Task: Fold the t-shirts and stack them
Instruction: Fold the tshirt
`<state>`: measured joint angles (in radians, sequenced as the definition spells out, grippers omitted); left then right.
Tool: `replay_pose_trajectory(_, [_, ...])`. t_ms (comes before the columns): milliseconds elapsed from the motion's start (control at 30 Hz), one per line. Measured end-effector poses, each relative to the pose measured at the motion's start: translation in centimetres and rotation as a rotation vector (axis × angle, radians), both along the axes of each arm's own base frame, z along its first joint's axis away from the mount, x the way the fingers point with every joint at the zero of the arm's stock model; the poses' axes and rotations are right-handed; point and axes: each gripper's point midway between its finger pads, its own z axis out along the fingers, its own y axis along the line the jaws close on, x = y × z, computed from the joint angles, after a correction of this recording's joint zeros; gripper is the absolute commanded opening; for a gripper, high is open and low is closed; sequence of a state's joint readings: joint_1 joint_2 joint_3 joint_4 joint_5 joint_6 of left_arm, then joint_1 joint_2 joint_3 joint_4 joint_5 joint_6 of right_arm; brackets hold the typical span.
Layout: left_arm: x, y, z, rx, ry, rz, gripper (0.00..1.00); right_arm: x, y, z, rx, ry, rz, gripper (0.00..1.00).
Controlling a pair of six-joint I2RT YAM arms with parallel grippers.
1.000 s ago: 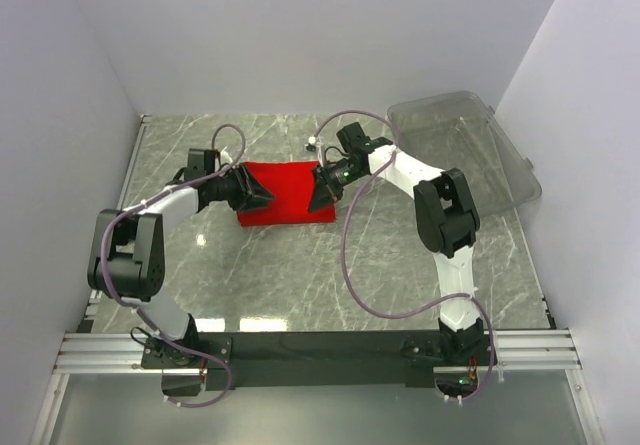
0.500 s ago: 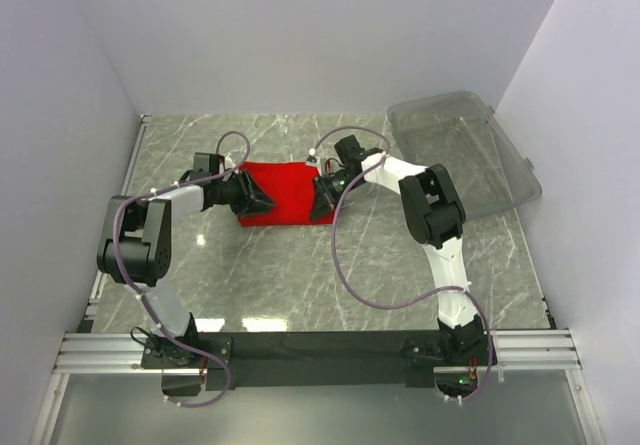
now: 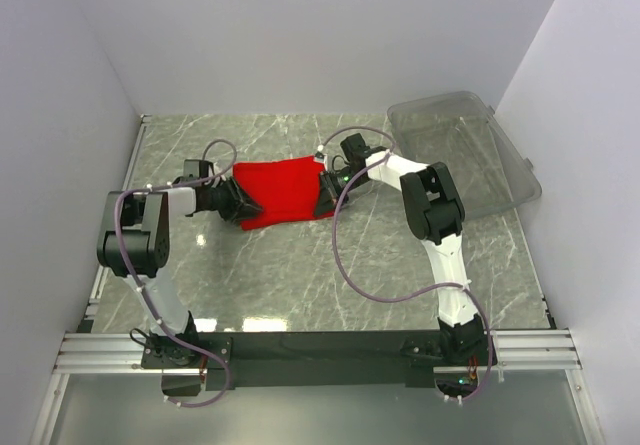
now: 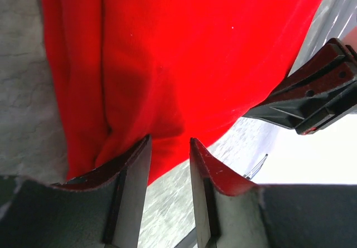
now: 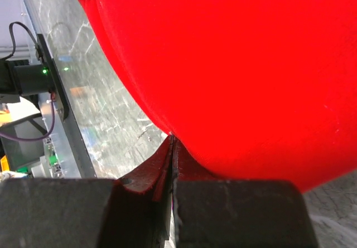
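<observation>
Moved: the left claw (image 3: 243,205) is sitting nearer the table's left edge than a second ago. The t-shirt (image 3: 285,193) is no longer lying as a neat rectangle, its far left corner now trailing after that claw.
Open room: bare table (image 3: 300,265) is running from the shirt to the near edge, and a clear strip is lying along the left edge.
Edges: the shirt's far edge is staying short of the table's far edge. Its right edge is ending at the right claw (image 3: 325,187).
Clear bin (image 3: 500,155): sitting at the far right corner, well apart from the shirt.
T-shirt, place: lying in the far half of the table, about midway between the left and right edges, stretched between the two claws.
T-shirt, look: plain bright red, folded and skewed. Long creases are running toward the left claw and the cloth is bulging above the right one.
Left claw: part open over the shirt's left edge, cloth lying beneath the tips.
Right claw: pressed fully together, pinching the thin right edge of the shirt.
</observation>
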<state>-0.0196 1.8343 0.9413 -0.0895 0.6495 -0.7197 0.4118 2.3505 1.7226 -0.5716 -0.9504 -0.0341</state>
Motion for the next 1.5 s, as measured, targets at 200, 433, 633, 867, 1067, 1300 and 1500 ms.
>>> replay_pose_trajectory(200, [0.1, 0.2, 0.5, -0.001, -0.014, 0.002, 0.44, -0.2, -0.2, 0.0, 0.009, -0.015, 0.023, 0.01])
replay_pose_trajectory(433, [2.1, 2.8, 6.0, 0.021, -0.173, 0.076, 0.5, -0.4, -1.9, 1.4, 0.022, -0.078, 0.062, 0.01])
replay_pose_trajectory(633, [6.8, 2.8, 11.3, -0.031, -0.327, 0.094, 0.49, -0.2, -2.4, 6.2, 0.077, -0.207, 0.098, 0.01])
replay_pose_trajectory(867, [11.7, 2.2, 7.0, -0.107, -0.238, 0.119, 0.47, 0.1, -2.5, 9.5, 0.119, -0.29, 0.104, 0.01])
replay_pose_trajectory(1067, [14.0, 2.1, 4.4, -0.12, -0.186, 0.134, 0.47, 0.4, -3.1, 9.1, 0.108, -0.289, 0.09, 0.01])
replay_pose_trajectory(1300, [15.6, 2.3, 4.1, -0.118, -0.198, 0.136, 0.47, 0.8, -3.4, 8.0, 0.063, -0.282, 0.066, 0.0])
replay_pose_trajectory(1500, [15.7, 3.2, 1.8, -0.106, -0.144, 0.157, 0.46, 0.7, -3.7, 6.1, 0.031, -0.244, 0.046, 0.0])
